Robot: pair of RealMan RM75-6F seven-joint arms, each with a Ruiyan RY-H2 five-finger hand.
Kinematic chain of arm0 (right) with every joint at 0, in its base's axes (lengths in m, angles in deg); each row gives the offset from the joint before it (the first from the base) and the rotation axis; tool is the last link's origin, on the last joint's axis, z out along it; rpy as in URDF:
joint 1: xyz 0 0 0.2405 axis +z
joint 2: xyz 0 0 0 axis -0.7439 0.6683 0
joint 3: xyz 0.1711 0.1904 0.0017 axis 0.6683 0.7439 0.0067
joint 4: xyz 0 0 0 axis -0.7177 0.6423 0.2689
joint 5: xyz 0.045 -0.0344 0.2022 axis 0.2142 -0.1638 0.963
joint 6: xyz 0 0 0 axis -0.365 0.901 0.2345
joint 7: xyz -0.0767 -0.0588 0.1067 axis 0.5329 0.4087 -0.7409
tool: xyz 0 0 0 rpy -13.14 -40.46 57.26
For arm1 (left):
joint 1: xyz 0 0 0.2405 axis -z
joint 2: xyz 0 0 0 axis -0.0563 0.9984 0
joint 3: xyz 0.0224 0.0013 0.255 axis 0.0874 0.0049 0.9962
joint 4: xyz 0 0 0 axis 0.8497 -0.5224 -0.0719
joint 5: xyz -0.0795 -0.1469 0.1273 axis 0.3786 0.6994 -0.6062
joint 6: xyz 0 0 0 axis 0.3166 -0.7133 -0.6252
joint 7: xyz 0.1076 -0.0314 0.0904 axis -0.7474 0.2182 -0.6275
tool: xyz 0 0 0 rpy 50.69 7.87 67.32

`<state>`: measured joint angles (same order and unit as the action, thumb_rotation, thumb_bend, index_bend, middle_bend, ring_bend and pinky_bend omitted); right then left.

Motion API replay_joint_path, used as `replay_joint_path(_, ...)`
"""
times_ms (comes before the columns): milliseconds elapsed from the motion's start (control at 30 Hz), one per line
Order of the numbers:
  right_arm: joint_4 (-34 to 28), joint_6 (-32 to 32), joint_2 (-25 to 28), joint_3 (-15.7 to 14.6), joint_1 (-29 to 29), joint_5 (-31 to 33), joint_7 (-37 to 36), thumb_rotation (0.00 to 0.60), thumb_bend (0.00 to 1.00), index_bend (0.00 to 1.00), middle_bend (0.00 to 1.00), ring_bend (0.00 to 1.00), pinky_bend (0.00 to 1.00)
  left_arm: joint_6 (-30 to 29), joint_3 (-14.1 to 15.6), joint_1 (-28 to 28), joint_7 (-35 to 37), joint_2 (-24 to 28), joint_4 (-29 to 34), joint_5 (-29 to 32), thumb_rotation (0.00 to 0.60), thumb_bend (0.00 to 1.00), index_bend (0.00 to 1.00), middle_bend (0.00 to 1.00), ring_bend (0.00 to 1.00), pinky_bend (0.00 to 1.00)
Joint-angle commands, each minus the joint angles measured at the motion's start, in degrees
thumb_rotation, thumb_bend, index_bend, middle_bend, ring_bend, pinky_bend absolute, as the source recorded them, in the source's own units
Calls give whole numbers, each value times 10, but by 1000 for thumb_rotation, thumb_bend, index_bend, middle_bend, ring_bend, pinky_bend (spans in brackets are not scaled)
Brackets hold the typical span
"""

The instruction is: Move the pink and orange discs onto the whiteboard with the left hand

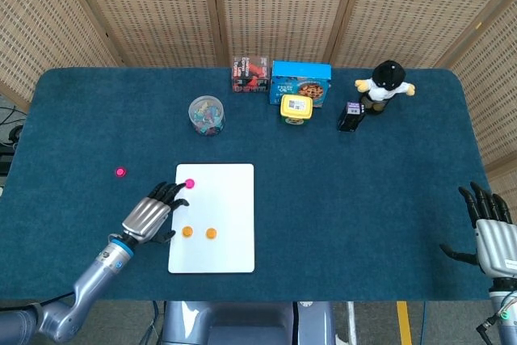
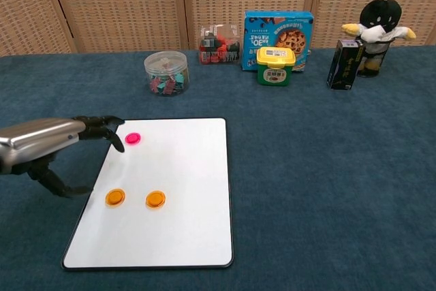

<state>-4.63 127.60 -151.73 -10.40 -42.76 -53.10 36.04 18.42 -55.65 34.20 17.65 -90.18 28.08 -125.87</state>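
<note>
While the desk [image 1: 339, 191] spreads wide under its dark blue cloth, the whiteboard [image 1: 214, 217] lies flat near its front left part, carrying three discs: a pink disc [image 1: 190, 184] near the board's far left corner, and two orange discs, the left orange disc [image 1: 187, 231] and the right orange disc [image 1: 211, 233], side by side lower down. A second pink disc [image 1: 120, 172] sits on the cloth well to the left of the board, apart from it.

Along the far edge stands a blue cookie box [image 2: 278, 31] with a picture of a biscuit on its front; its print is too small to read. Beside it to the left is a small clear box [image 2: 216, 45] of red and dark pieces, and in front of it a yellow-lidded jar [image 2: 276, 65] with a white label whose writing cannot be made out. Further left, a round clear tub [image 2: 166, 72] holds mixed pink and teal clips. At the right stand a black carton [image 2: 345, 64] and a plush toy [image 2: 379, 28].

The left robot hand [image 1: 151, 214] hovers over the board's left edge, holding nothing, fingers loosely spread with tips close beside the pink disc. The right robot hand [image 1: 489, 232] hangs above the desk's right front corner, empty, fingers apart.
</note>
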Motion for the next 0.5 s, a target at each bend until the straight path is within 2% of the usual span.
replay_joint_path(33, 0, -1, 0, 0, 0, 1, 0, 600, 0, 0, 0, 0, 0, -12, -18, -7, 28, 19, -28, 15, 600, 313, 233, 0, 0, 0)
replay_joint_path(267, -2, -5, 1, 0, 2, 5, 6, 600, 0, 0, 0, 0, 0, 24, -41, -4, 91, 28, -134, 58, 600, 330, 233, 0, 0, 0)
replay_joint_path(500, -6, -9, 1, 2, 4, 12, 13, 600, 0, 0, 0, 0, 0, 80, -51, 7, 145, -14, -272, 83, 600, 352, 286, 0, 0, 0)
